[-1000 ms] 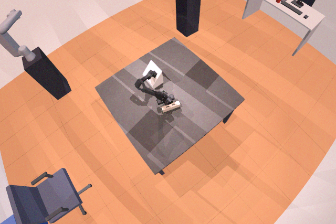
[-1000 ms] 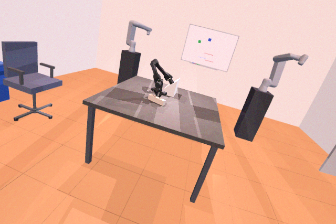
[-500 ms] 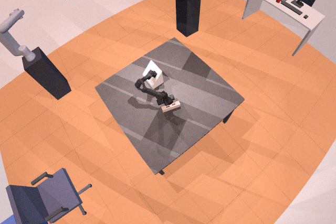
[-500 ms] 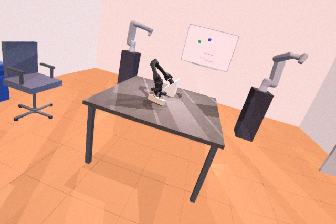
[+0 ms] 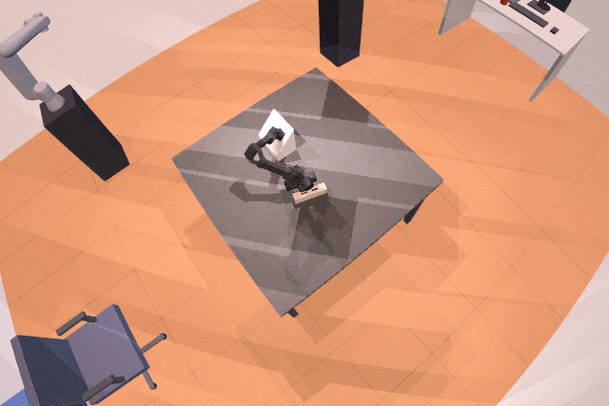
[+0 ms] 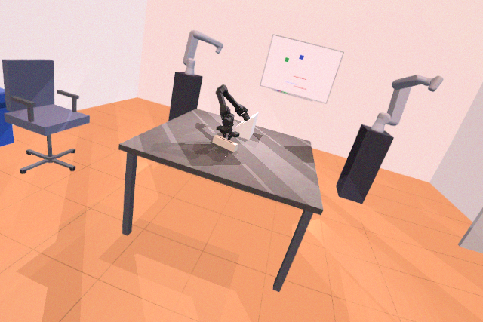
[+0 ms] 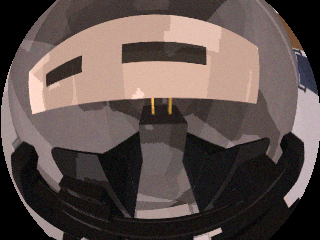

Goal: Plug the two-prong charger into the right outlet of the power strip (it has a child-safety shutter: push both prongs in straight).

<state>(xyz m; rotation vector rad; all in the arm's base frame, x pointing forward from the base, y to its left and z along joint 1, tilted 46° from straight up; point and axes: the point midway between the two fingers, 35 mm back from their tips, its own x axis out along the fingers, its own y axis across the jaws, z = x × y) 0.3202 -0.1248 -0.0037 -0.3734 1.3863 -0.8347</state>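
The pincer [image 7: 160, 135] is clamped on one dark charger [image 7: 160, 119], whose two brass prongs [image 7: 160, 106] point at the long edge of one cream power strip [image 7: 143, 64] on the counter [image 5: 354, 161]. The strip's face shows two dark slots. A white wedge-shaped block [image 5: 282, 134] stands behind the arm; bare counter lies on all sides of the strip.
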